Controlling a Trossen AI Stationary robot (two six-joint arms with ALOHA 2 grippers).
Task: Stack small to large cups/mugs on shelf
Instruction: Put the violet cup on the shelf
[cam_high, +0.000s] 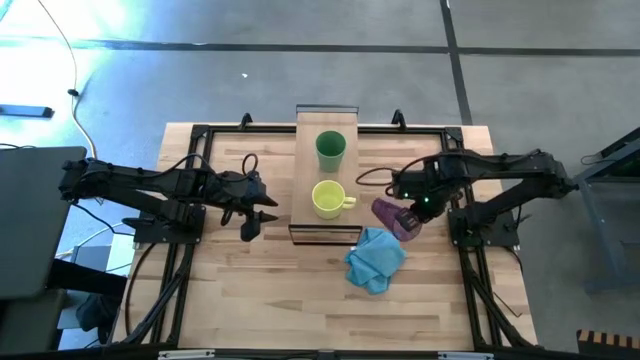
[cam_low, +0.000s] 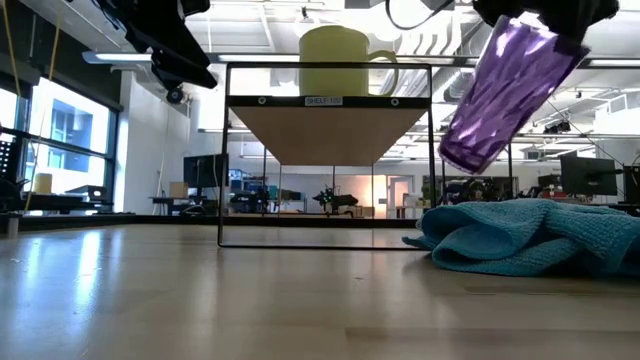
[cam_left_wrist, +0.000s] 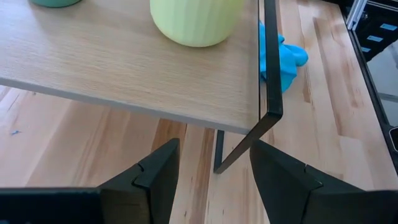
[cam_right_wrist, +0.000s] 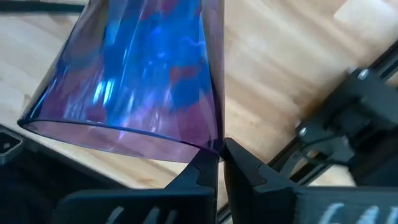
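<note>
Two matte-black arms make up the robot — slender jointed links, each mounted on a dark block base with black frame rails running along the table. Black cables loop loosely over the upper links of both. A small green light glows on the right arm (cam_high: 470, 178) near its wrist. The left gripper (cam_left_wrist: 211, 171) ends in two flat, angular black fingers (cam_left_wrist: 157, 174) — plain-faced, with stepped notches along their inner edges.

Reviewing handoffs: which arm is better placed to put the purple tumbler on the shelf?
Right. The right gripper already holds the purple tumbler tilted in the air beside the shelf; the left gripper waits open and empty.
</note>
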